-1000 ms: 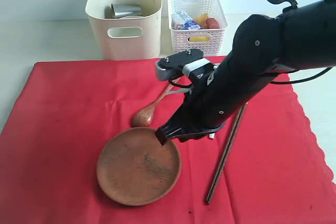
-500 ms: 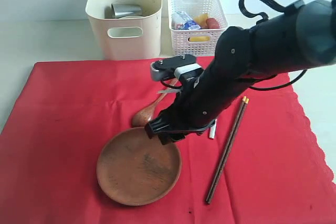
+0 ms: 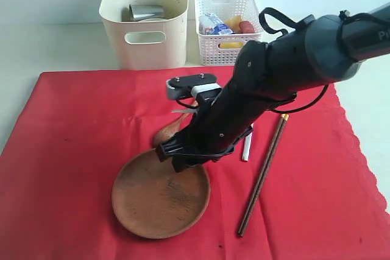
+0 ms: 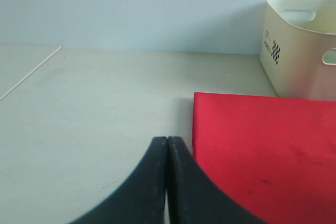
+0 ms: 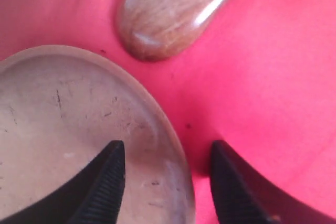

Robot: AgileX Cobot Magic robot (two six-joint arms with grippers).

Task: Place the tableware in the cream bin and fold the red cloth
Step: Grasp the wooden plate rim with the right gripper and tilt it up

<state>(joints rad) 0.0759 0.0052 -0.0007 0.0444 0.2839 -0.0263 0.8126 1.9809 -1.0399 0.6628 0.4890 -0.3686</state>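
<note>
Right pincer point(image 5: 165, 153) spread astride the wooden plate point(image 5: 63, 119) rim at one o'clock: sink lower, then pinch firmly.

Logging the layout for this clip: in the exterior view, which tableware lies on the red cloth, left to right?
wooden plate → silver knife → chopsticks. The wooden spoon overlaps the plate's span, so it is left out.
</note>
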